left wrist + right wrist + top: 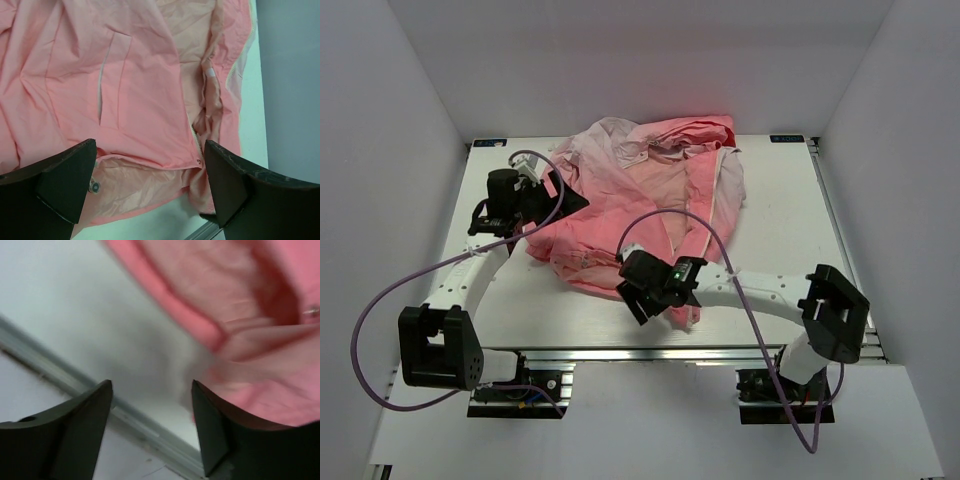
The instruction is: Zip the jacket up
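Note:
The pink jacket lies crumpled in the middle of the table, its front apart and its white zipper running down the right flap. My left gripper is at the jacket's left edge. In the left wrist view it stands open above the coral hem, with a zipper end and a small white tag beyond it. My right gripper is at the jacket's near hem. Its wrist view is blurred: the right gripper is open over bare table, with pink cloth beside its right finger.
The metal rail of the table's near edge runs just under my right gripper. White walls close in the table at the back and on both sides. Purple cables loop over the jacket and along the left arm.

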Robot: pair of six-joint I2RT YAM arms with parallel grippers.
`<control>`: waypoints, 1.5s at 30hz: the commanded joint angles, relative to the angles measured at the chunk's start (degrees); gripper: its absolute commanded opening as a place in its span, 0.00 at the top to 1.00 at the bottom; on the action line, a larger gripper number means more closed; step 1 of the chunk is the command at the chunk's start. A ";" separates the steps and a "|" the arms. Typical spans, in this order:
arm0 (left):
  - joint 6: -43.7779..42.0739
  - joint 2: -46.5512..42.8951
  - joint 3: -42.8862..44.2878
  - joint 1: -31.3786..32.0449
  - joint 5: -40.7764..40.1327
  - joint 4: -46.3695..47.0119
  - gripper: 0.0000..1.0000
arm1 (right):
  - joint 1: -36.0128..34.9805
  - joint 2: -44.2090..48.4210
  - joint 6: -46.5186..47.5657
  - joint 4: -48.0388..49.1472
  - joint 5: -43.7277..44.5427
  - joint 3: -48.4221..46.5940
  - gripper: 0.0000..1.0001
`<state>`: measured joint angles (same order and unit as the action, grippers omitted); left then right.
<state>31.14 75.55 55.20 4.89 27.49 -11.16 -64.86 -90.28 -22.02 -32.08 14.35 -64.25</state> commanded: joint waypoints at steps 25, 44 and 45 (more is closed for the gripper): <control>0.15 1.71 -1.58 0.21 3.10 2.90 0.02 | 22.67 22.88 -6.90 8.43 -13.91 17.85 0.24; -0.20 1.71 -0.80 0.21 0.90 1.75 0.02 | 49.66 24.29 -5.31 -33.53 14.30 -8.32 1.00; -0.20 1.45 -0.88 0.21 0.73 1.67 0.02 | 47.13 21.23 -5.31 -35.06 14.56 -11.31 1.00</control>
<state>31.33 77.91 53.78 4.89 28.88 -9.43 -14.76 -66.63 -29.56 -54.78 22.24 -65.73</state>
